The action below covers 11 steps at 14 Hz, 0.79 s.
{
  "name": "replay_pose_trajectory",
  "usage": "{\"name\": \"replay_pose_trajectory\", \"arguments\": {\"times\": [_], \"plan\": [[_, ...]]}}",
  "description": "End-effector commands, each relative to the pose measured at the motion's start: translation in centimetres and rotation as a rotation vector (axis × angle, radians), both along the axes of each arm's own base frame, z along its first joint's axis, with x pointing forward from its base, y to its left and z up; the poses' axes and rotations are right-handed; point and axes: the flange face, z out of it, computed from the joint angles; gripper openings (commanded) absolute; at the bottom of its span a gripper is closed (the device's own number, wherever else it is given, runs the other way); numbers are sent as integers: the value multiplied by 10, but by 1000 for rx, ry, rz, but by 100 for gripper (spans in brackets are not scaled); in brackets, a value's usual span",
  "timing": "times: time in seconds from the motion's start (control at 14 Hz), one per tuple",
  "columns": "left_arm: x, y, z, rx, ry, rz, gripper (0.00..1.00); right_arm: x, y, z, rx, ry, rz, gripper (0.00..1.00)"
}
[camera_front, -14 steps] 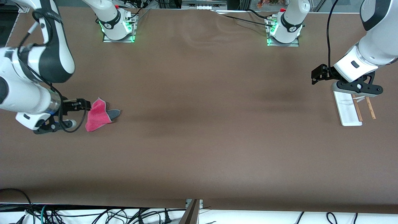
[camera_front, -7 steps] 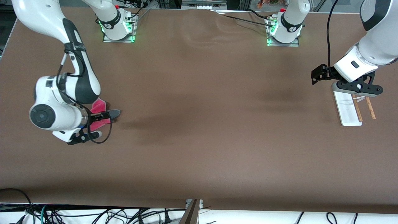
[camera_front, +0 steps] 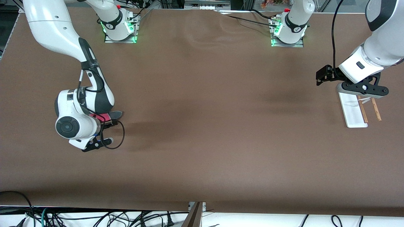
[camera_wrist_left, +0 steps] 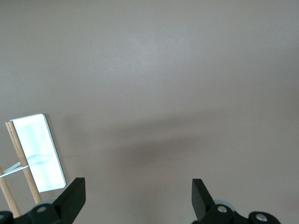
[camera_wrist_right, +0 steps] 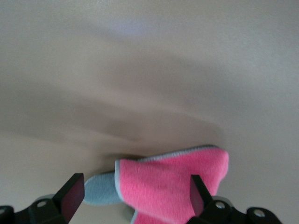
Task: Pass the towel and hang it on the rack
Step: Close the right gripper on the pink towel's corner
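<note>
The towel (camera_front: 101, 117) lies on the table at the right arm's end, pink-red with a grey corner sticking out; my right hand covers most of it. My right gripper (camera_front: 106, 121) is just above it. In the right wrist view the towel (camera_wrist_right: 173, 182) shows pink with a pale blue-grey flap between the gripper's (camera_wrist_right: 135, 199) wide-open fingers. The rack (camera_front: 352, 110), a white base with two brown rods (camera_front: 375, 109), lies at the left arm's end. My left gripper (camera_front: 363, 89) hangs open and empty over the rack's end nearer the bases. The left wrist view shows the rack (camera_wrist_left: 39, 151) beside the gripper (camera_wrist_left: 135, 200).
A brown cover (camera_front: 202, 132) spans the whole table, with slight wrinkles near the arm bases. The two arm bases (camera_front: 120, 28) stand along the edge farthest from the front camera. Cables (camera_front: 94, 217) hang below the near edge.
My right arm has swung toward the middle of the table, so its hand now sits over the towel and hides most of it. The towel has stayed put. The left arm has not moved.
</note>
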Motion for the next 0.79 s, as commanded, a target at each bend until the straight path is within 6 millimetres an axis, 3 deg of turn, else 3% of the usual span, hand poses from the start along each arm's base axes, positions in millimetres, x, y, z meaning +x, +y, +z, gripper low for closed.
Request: {"name": "replay_pose_trajectory", "arguments": {"times": [0.0, 0.36, 0.71], "plan": [[2, 1, 4, 1, 5, 16, 100, 2, 2, -20, -12, -14, 26, 100], [2, 1, 3, 1, 6, 16, 100, -11, 0, -44, -54, 1, 76, 100], [2, 0, 3, 1, 6, 15, 100, -19, 1, -46, -65, 49, 74, 100]]}}
